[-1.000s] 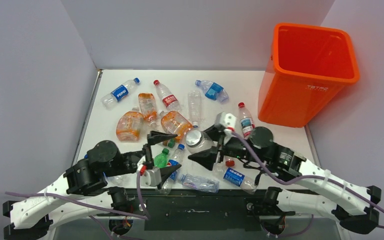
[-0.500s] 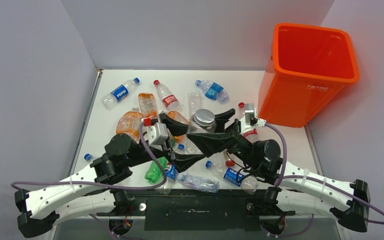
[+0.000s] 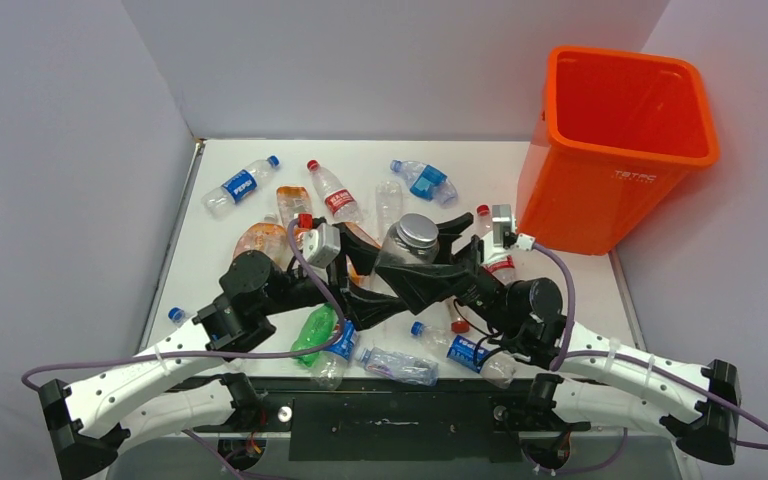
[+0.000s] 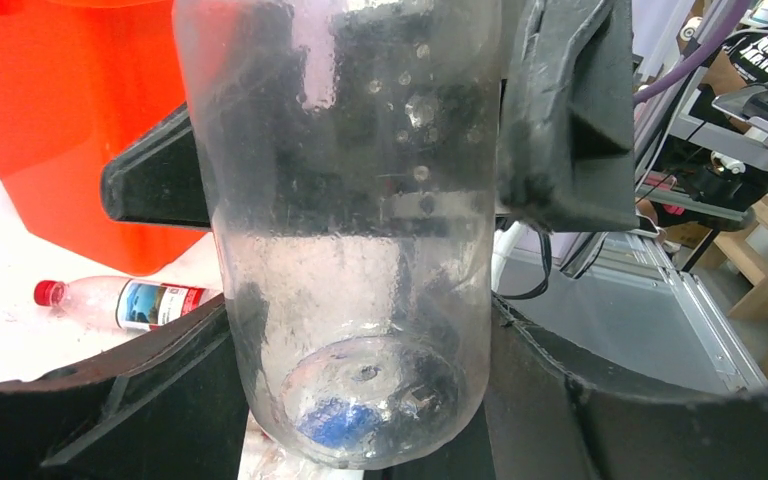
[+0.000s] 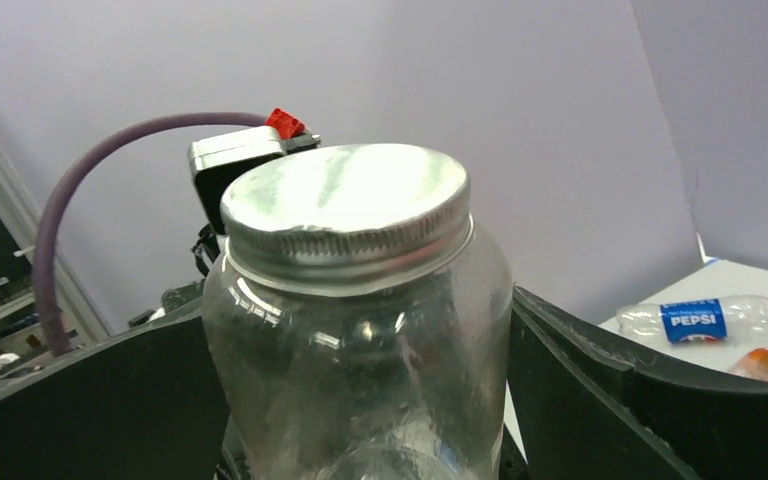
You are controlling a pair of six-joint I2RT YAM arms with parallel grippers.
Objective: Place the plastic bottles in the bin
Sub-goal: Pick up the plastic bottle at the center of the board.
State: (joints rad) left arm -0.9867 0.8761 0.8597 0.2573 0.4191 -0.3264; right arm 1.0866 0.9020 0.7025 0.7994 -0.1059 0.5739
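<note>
Near edge of the white bench [image 3: 480,160]: a crushed clear plastic bottle [image 3: 397,366] lies flat. Just right of it is a clear blue-capped bottle [image 3: 457,350] with a blue label. To the left, a green plastic bottle [image 3: 312,335] lies against a blue-labelled clear bottle [image 3: 336,352].

Mid-bench: a clear glass jar [image 3: 415,245] with a silver metal screw lid [image 5: 345,205] is held upright in the air between the two arms.
- The left gripper [image 4: 360,395] reaches in from the left, low on the jar. Its fingers press the glass on both sides near the base, so it is holding the jar.
- The right gripper [image 5: 360,330] reaches in from the right, higher up. Its fingers flank the jar's shoulder very closely; cannot tell whether they bear on the glass or stand just off it.

Beyond the arms:
- Three orange-tinted bottles [image 3: 260,240] lie partly hidden by the left arm.
- A red-capped bottle with a red label [image 3: 333,195] and a plain clear bottle [image 3: 388,203] lie further back.
- A Pepsi-labelled bottle [image 3: 241,185] lies toward the far left.
- A crumpled blue-tinted bottle [image 3: 422,180] lies far centre.
- A red-capped bottle with a picture label [image 4: 120,302] lies near the bin's foot.

Far right corner: the tall bright orange plastic bin [image 3: 580,200] stands upright, mouth up. Every bottle in view lies on the bench outside it.
</note>
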